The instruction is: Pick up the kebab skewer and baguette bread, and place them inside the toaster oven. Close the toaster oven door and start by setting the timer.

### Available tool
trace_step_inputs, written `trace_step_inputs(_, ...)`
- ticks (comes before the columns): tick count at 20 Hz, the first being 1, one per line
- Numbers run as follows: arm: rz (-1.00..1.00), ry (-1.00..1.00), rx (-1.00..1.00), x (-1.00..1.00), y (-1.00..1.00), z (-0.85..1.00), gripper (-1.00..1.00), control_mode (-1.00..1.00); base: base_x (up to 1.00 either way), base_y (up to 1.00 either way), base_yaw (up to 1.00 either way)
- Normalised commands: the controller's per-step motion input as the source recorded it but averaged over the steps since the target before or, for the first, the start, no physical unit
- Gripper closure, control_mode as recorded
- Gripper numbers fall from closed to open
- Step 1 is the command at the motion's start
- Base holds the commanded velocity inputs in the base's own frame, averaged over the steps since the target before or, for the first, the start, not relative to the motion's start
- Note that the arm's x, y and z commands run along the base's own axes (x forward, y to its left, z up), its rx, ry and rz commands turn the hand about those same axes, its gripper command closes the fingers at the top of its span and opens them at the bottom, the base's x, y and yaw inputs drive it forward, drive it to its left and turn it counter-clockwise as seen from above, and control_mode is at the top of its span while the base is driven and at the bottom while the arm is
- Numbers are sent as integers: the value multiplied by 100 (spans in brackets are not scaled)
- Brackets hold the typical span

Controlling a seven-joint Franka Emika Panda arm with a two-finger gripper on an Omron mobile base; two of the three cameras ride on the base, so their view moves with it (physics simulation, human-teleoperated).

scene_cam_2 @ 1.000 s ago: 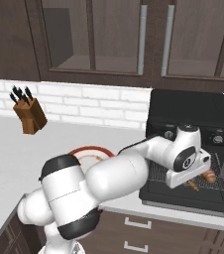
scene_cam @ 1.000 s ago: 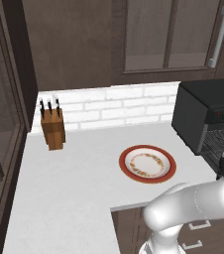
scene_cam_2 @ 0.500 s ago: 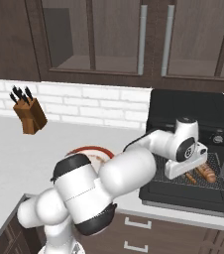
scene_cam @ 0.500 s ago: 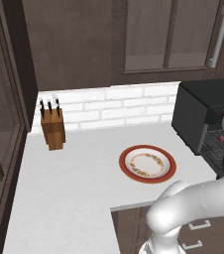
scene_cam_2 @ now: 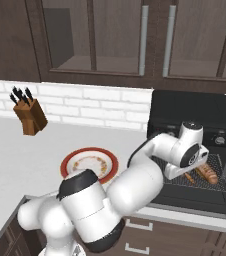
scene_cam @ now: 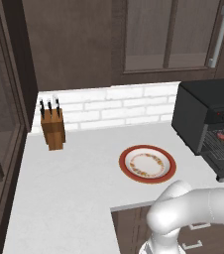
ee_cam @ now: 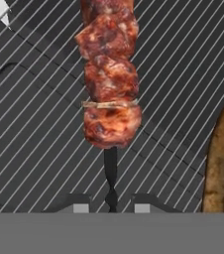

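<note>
In the hand view the kebab skewer (ee_cam: 110, 84) runs up from between my fingertips (ee_cam: 82, 204), its brown-red chunks over the wire rack (ee_cam: 39, 124). My gripper (ee_cam: 111, 205) is open around the bare stick end. The golden baguette bread (ee_cam: 223, 158) lies on the rack to the right of the skewer. From the right base view my gripper (scene_cam_2: 179, 172) reaches into the black toaster oven (scene_cam_2: 190, 111), with the kebab skewer (scene_cam_2: 189, 177) beside the baguette bread (scene_cam_2: 208, 174). The toaster oven door (scene_cam_2: 195, 199) hangs open and flat. The timer (scene_cam_2: 219, 140) sits on the control strip.
A red-rimmed plate (scene_cam: 147, 163) sits bare on the white counter (scene_cam: 74, 188), left of the toaster oven (scene_cam: 196, 111). A wooden knife block (scene_cam: 52, 129) stands by the brick backsplash. Dark cabinets hang overhead, and a tall dark cabinet bounds the counter's left end.
My hand has edged a little deeper over the rack and the elbow has swung right. The skewer lies loose between the open fingers; the baguette has not moved.
</note>
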Motion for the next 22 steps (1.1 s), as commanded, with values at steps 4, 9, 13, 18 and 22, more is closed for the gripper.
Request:
trace_step_inputs(4, -1, 2, 3, 39, 0, 0, 100, -100, 0, 0, 0)
trace_step_inputs(9, -1, 5, 3, 36, 0, -7, 100, -100, 0, 0, 0)
trace_step_inputs(13, -1, 8, 2, 36, 5, -9, 100, -100, 0, 0, 0)
trace_step_inputs(18, -1, 7, 3, 22, 10, -1, -100, -100, 0, 0, 0)
trace_step_inputs(22, 0, 4, 4, 15, 2, 0, -100, -100, 0, 0, 0)
